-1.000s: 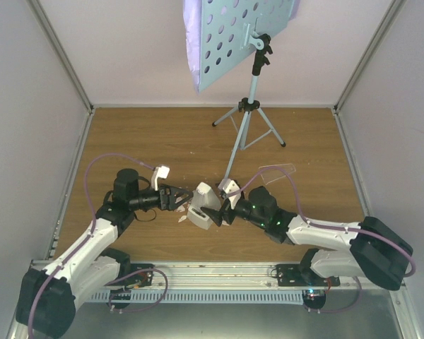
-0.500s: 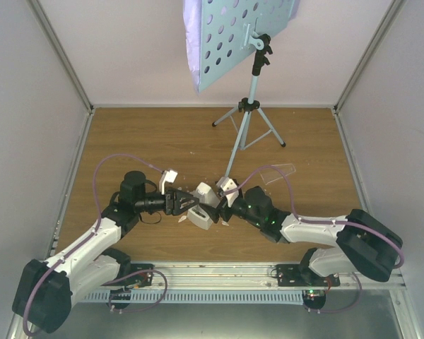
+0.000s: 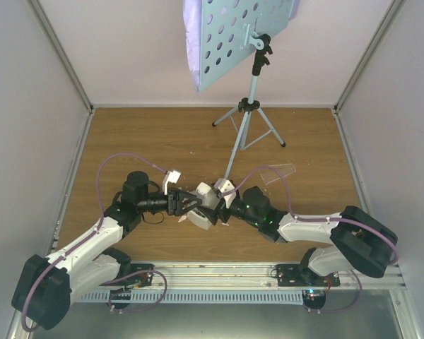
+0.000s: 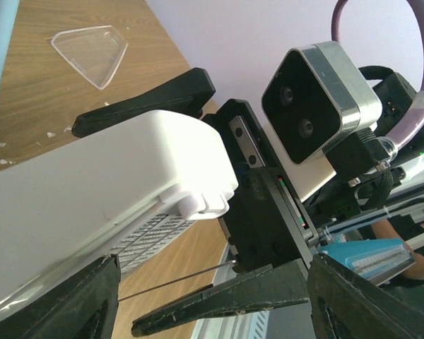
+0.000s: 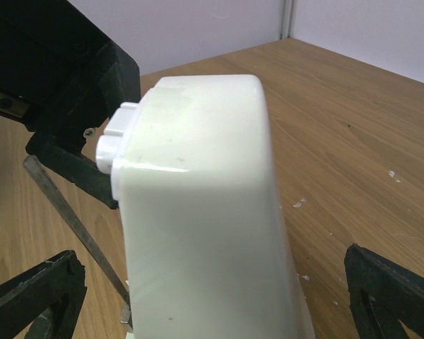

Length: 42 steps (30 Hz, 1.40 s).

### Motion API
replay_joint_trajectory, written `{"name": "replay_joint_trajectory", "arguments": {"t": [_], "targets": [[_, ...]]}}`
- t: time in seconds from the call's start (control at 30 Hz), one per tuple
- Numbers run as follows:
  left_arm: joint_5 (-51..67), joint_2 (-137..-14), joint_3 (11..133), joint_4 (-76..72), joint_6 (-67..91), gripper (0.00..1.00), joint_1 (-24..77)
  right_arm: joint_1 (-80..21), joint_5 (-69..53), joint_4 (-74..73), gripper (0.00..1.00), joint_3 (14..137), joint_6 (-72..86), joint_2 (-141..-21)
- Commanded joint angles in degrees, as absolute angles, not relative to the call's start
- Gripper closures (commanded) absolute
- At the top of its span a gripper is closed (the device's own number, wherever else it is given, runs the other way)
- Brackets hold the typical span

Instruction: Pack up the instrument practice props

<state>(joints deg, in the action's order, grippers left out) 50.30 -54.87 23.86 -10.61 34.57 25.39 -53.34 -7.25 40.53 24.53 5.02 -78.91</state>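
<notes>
The small white metronome [image 3: 203, 206] stands upright on the wooden floor between my two grippers. My left gripper [image 3: 186, 203] is open, its fingers spread wide at the metronome's knobbed end [image 4: 198, 201]. My right gripper [image 3: 213, 200] is open too, with a finger on each side of the metronome [image 5: 205, 212] and a gap on both sides. The thin metal pendulum rod [image 4: 169, 286] sticks out from its front. The light-blue music stand [image 3: 242, 39] stands at the back on tripod legs [image 3: 247, 131]. Pale lilac sheet-music pages [image 3: 191, 42] hang behind its desk.
A clear plastic cover [image 3: 277, 173] lies on the floor right of the stand's pole; it also shows in the left wrist view [image 4: 90, 44]. Small white crumbs [image 5: 297, 203] are scattered around the metronome. Pale walls enclose the floor on three sides.
My left gripper has moved right, up to the metronome's end. My right arm has shifted a little left, and the metronome has stayed in place.
</notes>
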Motion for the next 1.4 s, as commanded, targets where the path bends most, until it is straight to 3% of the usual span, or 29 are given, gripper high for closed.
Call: {"name": "replay_joint_trajectory", "arguments": {"t": [0.0,0.4,0.5,0.67,0.8,1.37], "targets": [[49.6,-54.5,23.2,-14.3,35.5,0.27,26.2,-53.7,-8.0,43.2,0.0,26.1,4.6,-80.2],[49.3,-53.5,22.6,-14.3,36.1,0.28,27.0,-53.7,0.8,41.9,0.01,27.8,7.2,-81.6],[49.2,-53.3,22.6,-14.3,36.2,0.28,27.1,-53.7,1.6,42.0,0.05,27.6,7.4,-81.6],[47.6,-52.1,22.9,-12.5,35.8,0.28,27.1,-53.7,2.0,42.3,0.2,26.8,7.7,-81.0],[42.8,-49.2,23.9,-8.6,34.6,0.26,27.1,-53.7,1.9,42.8,0.24,25.7,7.7,-80.1],[39.6,-50.5,24.6,-7.4,34.9,0.22,27.0,-53.7,1.3,44.3,0.22,22.4,7.3,-76.9]]}}
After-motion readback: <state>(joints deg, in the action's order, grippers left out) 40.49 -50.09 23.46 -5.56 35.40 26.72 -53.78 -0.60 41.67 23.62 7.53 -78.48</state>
